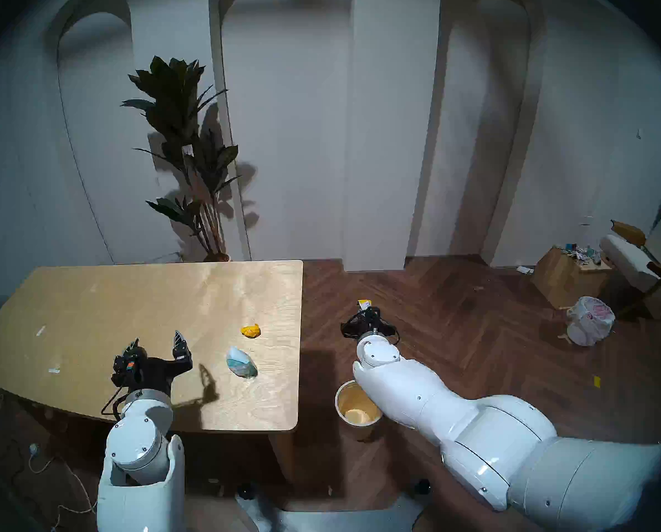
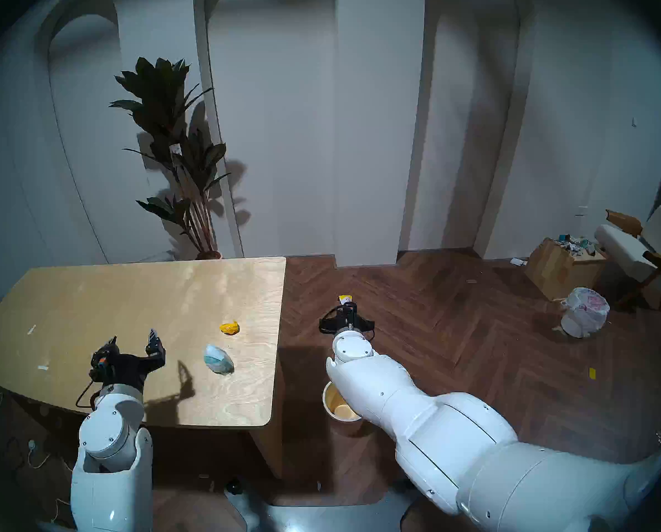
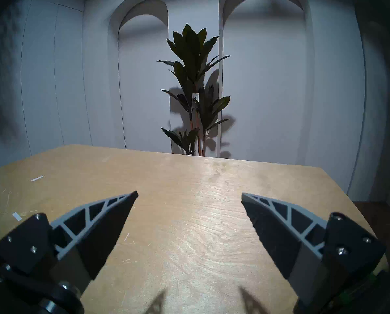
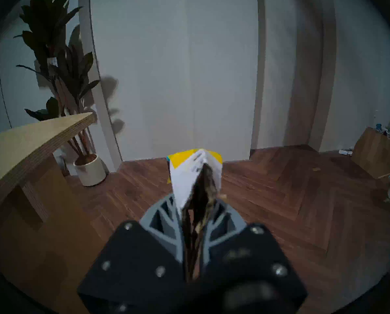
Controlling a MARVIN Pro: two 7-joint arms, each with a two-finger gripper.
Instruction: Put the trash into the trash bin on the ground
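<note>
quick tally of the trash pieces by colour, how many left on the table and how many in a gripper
yellow crumpled paper lump, on table: 1
teal-and-white plastic wrapper, on table: 1
white-and-yellow flattened carton, in right gripper: 1
total: 3

Dim bluish light, hard shadows on the table (image 1: 90, 301), dark fisheye rims, blurry wrist views

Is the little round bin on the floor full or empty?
Nearly empty: the bin stands open, showing its yellowish inside, with perhaps one pale lump at the bottom. The arm hides part.
</note>
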